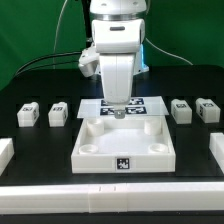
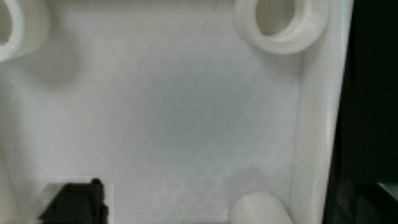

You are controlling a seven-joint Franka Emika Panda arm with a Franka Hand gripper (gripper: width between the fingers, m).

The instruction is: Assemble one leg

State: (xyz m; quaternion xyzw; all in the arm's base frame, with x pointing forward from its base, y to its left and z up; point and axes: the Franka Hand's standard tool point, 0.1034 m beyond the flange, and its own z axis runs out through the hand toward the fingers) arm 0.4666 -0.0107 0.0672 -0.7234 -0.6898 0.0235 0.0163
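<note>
White legs [image 1: 58,113] lie in pairs well to either side of my gripper [image 1: 118,111], hanging over the square panel [image 1: 95,158]'s back rim; finger spread I cannot tell.

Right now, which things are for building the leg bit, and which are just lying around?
For the job:
gripper
four small white legs
big white panel with corner sockets

Just lying about:
marker board
long white bars at the table edges
</note>
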